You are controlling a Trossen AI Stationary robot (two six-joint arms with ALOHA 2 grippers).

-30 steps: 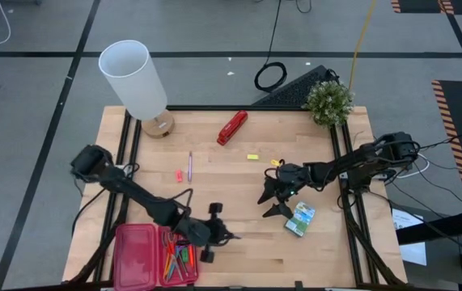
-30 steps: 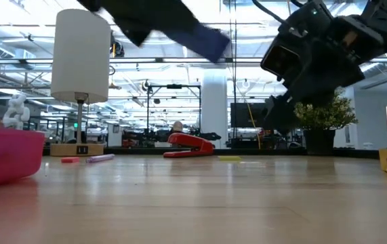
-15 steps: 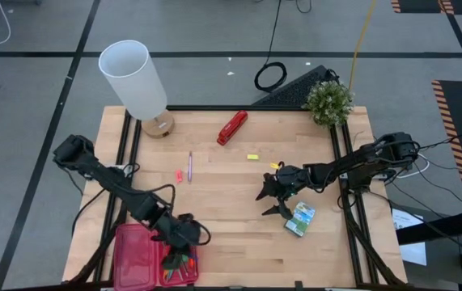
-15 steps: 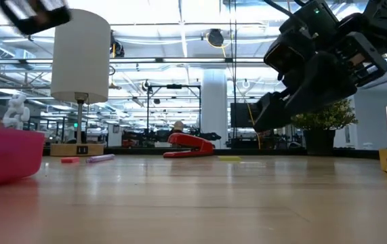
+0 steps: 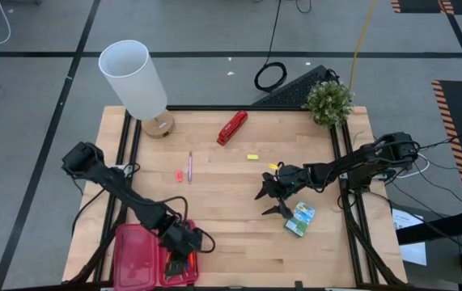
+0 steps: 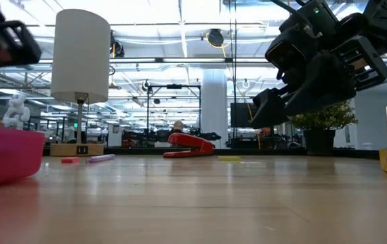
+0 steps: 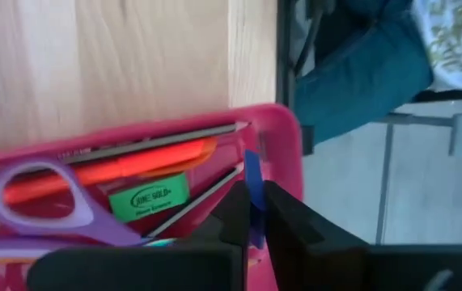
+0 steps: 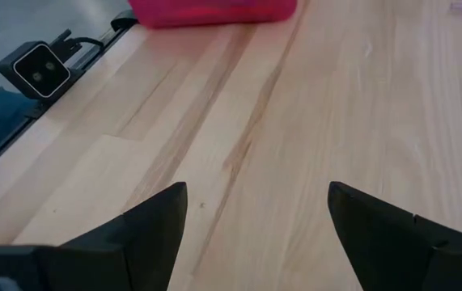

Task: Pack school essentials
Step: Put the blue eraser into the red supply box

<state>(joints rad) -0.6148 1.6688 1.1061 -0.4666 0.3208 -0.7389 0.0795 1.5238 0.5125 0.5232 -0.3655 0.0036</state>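
Two arms: left gripper (image 7: 251,212) pinches thin blue item over pink case (image 5: 137,257), near-left; release comes next. Right gripper (image 5: 268,202) spread wide, empty, near crayon box (image 5: 300,218), likely next pick.

Your case (image 5: 137,257) is sitting at the tabletop's (image 5: 231,234) near-left corner, lamp (image 5: 137,81) behind it, crayon box (image 5: 300,219) lying right.

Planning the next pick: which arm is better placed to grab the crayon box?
Right. Its open gripper hovers beside the crayon box; the left gripper is over the pink case, fingers shut on something blue.
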